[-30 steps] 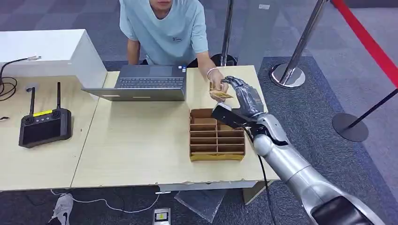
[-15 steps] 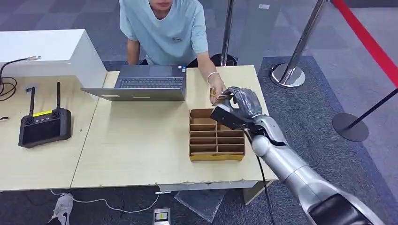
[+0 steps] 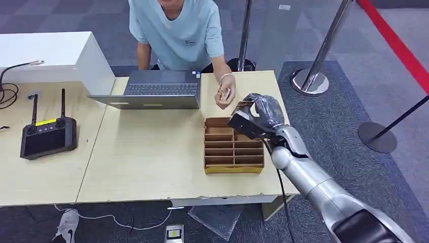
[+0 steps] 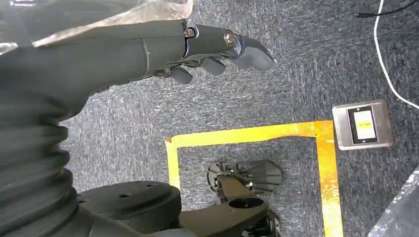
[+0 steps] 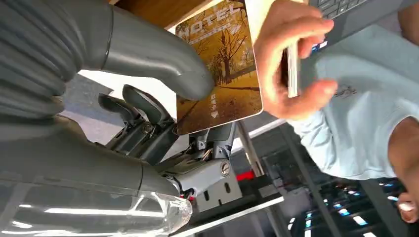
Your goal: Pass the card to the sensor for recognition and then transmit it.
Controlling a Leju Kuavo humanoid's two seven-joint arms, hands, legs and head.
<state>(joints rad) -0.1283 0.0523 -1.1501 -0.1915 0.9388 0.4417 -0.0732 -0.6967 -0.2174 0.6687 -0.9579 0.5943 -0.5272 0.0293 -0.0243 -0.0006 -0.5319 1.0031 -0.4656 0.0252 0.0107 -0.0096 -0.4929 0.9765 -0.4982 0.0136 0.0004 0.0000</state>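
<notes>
Now the right hand's (image 3: 263, 111) grey fingers (image 5: 158, 59) pinch a flat, glossy rectangular card (image 5: 222, 69).

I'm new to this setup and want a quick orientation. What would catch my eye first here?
Probably the silver right robot hand over the table's far right end, pinching a golden hotel card between its thumb and fingers. Just beyond it, a person's hand holds more cards beside the open laptop. Below the robot hand sits a cardboard divider box on the pale wooden table.
</notes>
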